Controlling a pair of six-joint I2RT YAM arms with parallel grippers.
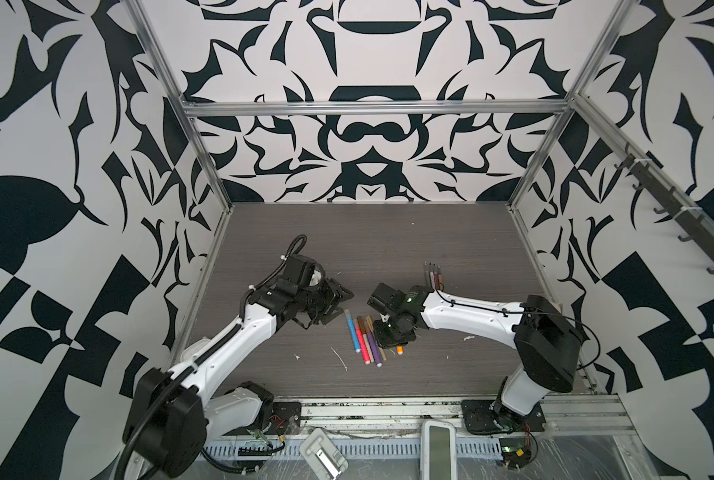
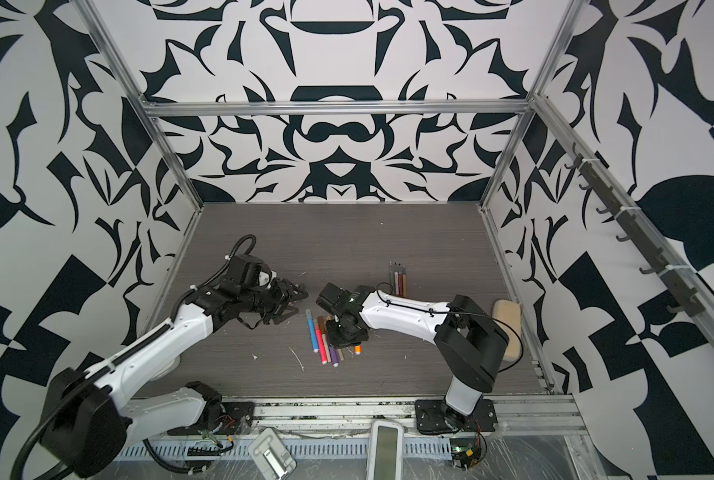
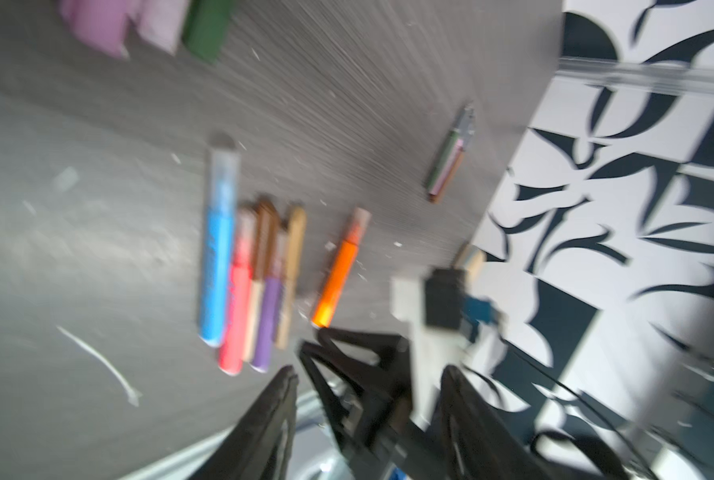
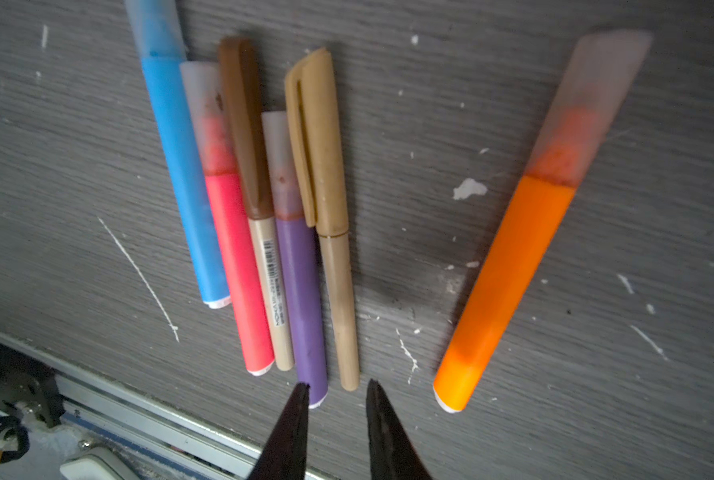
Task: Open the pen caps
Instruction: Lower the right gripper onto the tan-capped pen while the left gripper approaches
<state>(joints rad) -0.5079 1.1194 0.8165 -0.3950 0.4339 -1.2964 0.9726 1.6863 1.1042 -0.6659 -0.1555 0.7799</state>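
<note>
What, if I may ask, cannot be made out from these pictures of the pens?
- orange pen: both top views, mostly hidden under the right arm's wrist.
- pink caps and green cap: left wrist view, blurred, cut off by the picture's edge.
- four far pens: top views, too small to see tips.

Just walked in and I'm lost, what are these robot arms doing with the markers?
The two arms are uncapping pens. The right gripper hangs open and empty over the butt ends of the purple pen and gold pen, part of a row of five capped pens; the orange pen, also capped, lies apart. The left gripper hovers open and empty to one side. At the back of the table, four pens look uncapped; blurred pink and green caps lie loose.
</note>
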